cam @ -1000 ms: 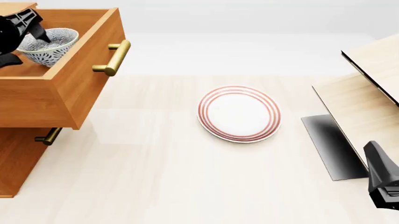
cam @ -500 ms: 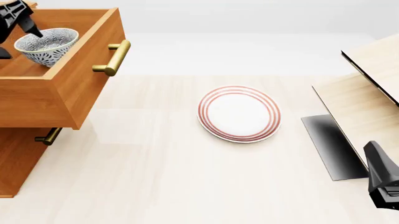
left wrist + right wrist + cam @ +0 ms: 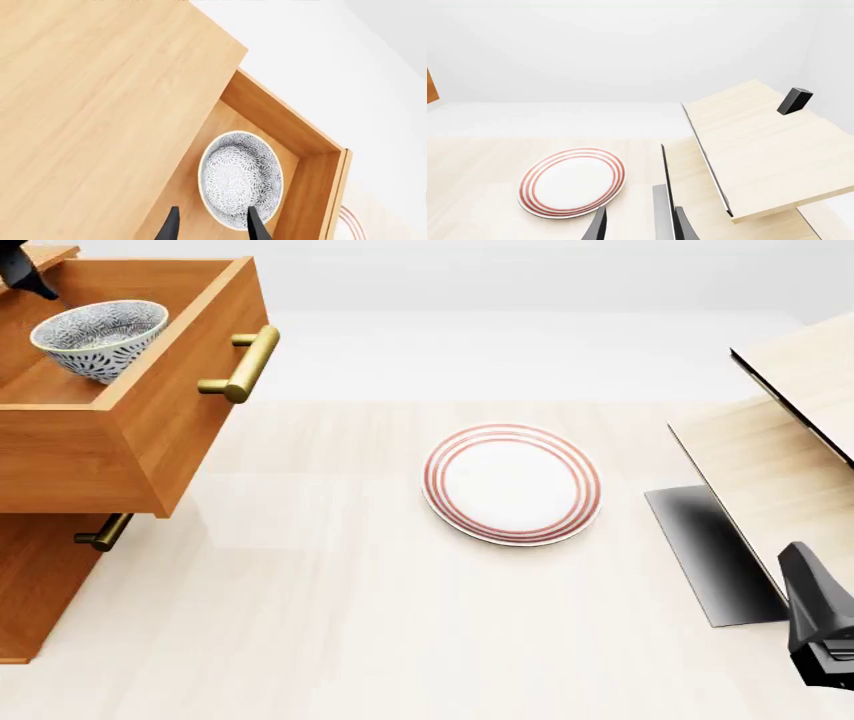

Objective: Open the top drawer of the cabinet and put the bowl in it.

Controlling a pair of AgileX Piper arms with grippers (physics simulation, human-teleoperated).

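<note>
The cabinet (image 3: 40,585) stands at the left with its top drawer (image 3: 187,410) pulled out by its brass handle (image 3: 240,364). The speckled bowl (image 3: 100,336) sits upright inside the drawer; it also shows in the left wrist view (image 3: 240,175). My left gripper (image 3: 212,227) is open and empty, above the bowl and clear of it. In the front view only its dark tip (image 3: 24,275) shows at the top-left corner. My right gripper (image 3: 639,225) is open and empty at the table's right side (image 3: 817,625).
A white plate with red rings (image 3: 513,483) lies mid-table, also in the right wrist view (image 3: 572,181). A pale wooden structure (image 3: 787,430) with a dark panel (image 3: 707,550) stands at the right. A lower drawer handle (image 3: 103,532) sticks out below the open drawer.
My left gripper has drawn up and away to the left from the bowl, which stays in the drawer. The right arm has not moved.
</note>
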